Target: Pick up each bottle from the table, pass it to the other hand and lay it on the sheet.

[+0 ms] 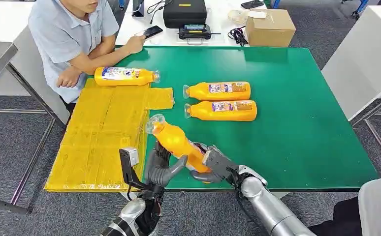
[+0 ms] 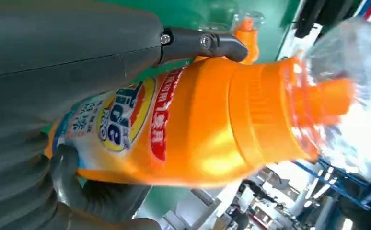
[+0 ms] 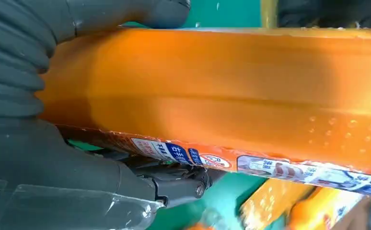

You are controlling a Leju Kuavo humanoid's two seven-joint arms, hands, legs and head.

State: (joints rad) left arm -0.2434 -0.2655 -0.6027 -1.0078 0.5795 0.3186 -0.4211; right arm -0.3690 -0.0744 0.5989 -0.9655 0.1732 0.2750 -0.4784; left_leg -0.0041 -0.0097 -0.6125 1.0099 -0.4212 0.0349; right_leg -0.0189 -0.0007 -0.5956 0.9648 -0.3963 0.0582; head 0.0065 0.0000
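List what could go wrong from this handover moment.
1. Only the right hand grips the tilted orange detergent bottle; a badly timed release might drop it at the green table edge.
2. A person's hand rests near the yellow sheet; placing could come close to it.

Left hand [image 1: 163,167] and right hand [image 1: 213,166] meet, the right hand's fingers curled in a grip

Only the right hand [image 1: 217,164] grips one orange detergent bottle [image 1: 177,141], tilted, beside the yellow sheet [image 1: 102,132]. A second bottle [image 1: 125,76] lies on the sheet; two more bottles [image 1: 217,91] [image 1: 221,110] lie beside it on the green counter [image 1: 297,118].
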